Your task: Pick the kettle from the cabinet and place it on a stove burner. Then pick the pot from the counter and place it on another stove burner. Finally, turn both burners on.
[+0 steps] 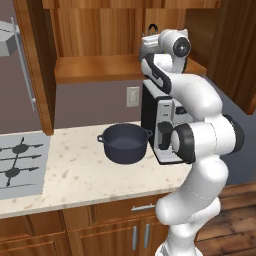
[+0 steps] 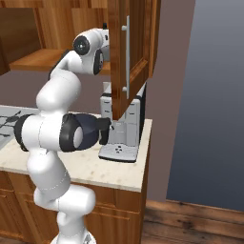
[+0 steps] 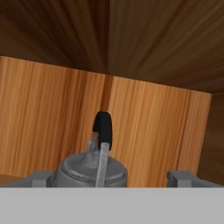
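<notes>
Your gripper (image 3: 111,178) hangs inside the cabinet (image 1: 100,67), fingers (image 3: 41,178) spread wide either side of the kettle (image 3: 87,170).

This is a rendered home kitchen: a beige stone counter with brown speckles (image 1: 80,175) runs over low brown wooden cupboards with short silver handles (image 1: 115,232), and a flat silver-grey cooktop with black round burners (image 1: 20,162) is set into it. A wide dark blue-grey cooking pot (image 1: 125,143) and a boxy white-and-black coffee machine (image 2: 125,131) stand on the counter. Above hangs a warm brown wooden wall cabinet (image 1: 100,45) holding a small grey metal kettle (image 3: 89,168).
</notes>
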Robot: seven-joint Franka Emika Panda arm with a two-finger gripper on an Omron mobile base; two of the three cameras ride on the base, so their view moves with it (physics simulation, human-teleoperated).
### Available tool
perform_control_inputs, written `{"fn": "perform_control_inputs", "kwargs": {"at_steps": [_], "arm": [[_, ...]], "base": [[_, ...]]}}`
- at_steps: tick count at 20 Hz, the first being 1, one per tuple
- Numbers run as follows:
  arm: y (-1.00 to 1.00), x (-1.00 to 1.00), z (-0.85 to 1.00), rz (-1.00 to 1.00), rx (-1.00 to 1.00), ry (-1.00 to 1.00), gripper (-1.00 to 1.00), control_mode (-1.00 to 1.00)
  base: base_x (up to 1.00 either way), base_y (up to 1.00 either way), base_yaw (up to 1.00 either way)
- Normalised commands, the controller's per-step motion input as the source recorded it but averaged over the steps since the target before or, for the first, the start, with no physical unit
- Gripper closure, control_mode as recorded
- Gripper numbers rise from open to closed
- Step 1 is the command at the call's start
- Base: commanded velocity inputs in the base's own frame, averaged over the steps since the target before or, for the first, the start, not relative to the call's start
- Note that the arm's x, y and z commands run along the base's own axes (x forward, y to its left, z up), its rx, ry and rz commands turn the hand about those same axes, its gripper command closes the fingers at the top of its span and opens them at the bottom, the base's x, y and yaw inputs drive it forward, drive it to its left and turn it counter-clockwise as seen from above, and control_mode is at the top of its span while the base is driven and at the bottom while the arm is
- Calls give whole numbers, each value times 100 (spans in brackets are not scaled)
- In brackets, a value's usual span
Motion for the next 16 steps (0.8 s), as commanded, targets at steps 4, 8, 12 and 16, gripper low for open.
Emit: {"fn": "perform_control_inputs", "kwargs": {"at_steps": [4, 8, 12, 16], "arm": [[0, 8, 3, 0, 0, 0, -100, -100], [0, 11, 0, 1, 0, 0, -100, -100], [6, 11, 0, 0, 0, 0, -100, -100], [15, 12, 0, 0, 0, 1, -100, -100]], "base": [[0, 0, 0], [0, 0, 0], [0, 0, 0], [0, 0, 0]]}}
